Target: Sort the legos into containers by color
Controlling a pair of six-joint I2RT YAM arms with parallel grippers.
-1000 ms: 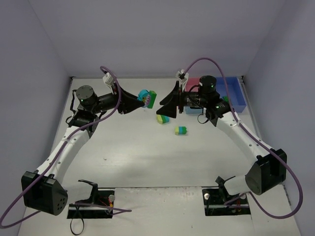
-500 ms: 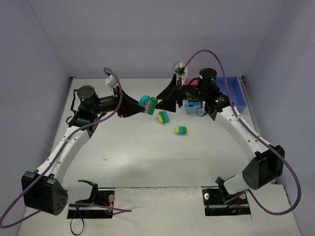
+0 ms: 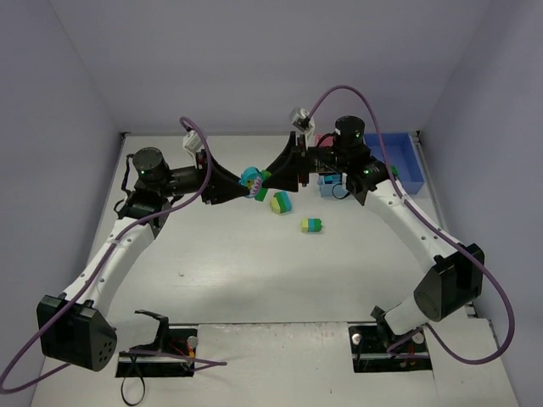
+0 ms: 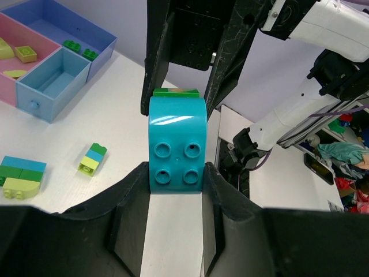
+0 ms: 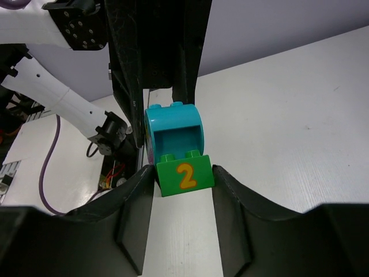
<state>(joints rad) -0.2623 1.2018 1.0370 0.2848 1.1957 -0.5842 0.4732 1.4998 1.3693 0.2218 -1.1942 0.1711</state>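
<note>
top external: right gripper (image 3: pixel 270 174) onto lego (image 3: pixel 250 179)

White-shelled arms (image 3: pixel 119 250) with black joints, black wedge-shaped fingers (image 4: pixel 124 219) and looping purple cables (image 3: pixel 342 87).

Pale lavender walls (image 3: pixel 254 59) on three sides; white table (image 3: pixel 254 271); clutter (image 4: pixel 340 154) beyond edge, possibly clothes.

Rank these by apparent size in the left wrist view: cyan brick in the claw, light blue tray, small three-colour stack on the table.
1. Cyan brick, though nearness to the camera inflates it.
2. Light blue tray.
3. Three-colour stack.
</note>
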